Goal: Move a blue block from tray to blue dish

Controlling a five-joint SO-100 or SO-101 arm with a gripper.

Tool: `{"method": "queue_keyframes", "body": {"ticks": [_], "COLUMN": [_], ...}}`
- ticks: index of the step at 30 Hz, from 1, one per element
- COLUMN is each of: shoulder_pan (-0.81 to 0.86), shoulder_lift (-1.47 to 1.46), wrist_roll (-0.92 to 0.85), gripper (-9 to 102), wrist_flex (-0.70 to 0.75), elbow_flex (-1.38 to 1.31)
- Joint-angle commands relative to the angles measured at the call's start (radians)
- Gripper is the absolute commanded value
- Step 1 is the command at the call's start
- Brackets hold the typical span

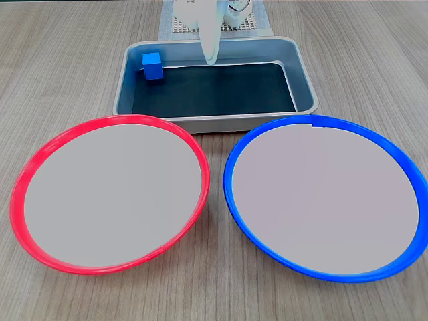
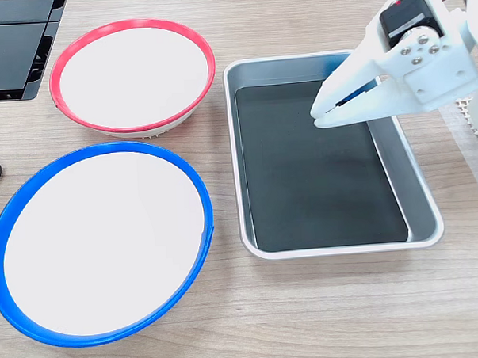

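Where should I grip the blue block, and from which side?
Come from above onto the blue block and close on two opposite flat side faces. It sits in a corner of the tray, probably close to the rim, so turn the gripper so neither finger fouls the walls.

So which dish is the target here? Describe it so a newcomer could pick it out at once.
Start at the grey metal tray at the back of the wooden table in a fixed view. Two equal round dishes sit in front of it, and the blue dish is the right one. Its bright blue rim sets it apart from the red dish.
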Motion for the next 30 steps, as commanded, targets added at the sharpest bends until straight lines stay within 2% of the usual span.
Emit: {"method": "queue_keyframes", "body": {"ticks": [1, 2, 3, 4, 6, 9, 11, 17, 19, 23, 24, 30], "shoulder_pan": [-0.008, -0.009, -0.017, -0.023, -0.018, 0.009, 0.04, 0.193, 0.259, 0.371, 0.428, 0.588], "shoulder_lift": [0.025, 0.025, 0.025, 0.011, -0.08, -0.272, -0.416, -0.733, -0.821, -0.936, -0.963, -1.045], "wrist_roll": [-0.009, -0.017, -0.08, -0.163, -0.356, -0.699, -0.948, -1.686, -1.879, -2.115, -2.221, -2.465], "gripper": [0, 1, 4, 2, 0, 8, 7, 7, 5, 13, 14, 14], "wrist_flex": [0.003, -0.006, -0.005, 0.003, 0.038, 0.098, 0.201, 0.635, 0.695, 0.606, 0.517, 0.092], "elbow_flex": [0.0, 0.0, -0.008, -0.032, -0.14, -0.334, -0.48, -0.856, -0.93, -0.931, -0.885, -0.609]}}
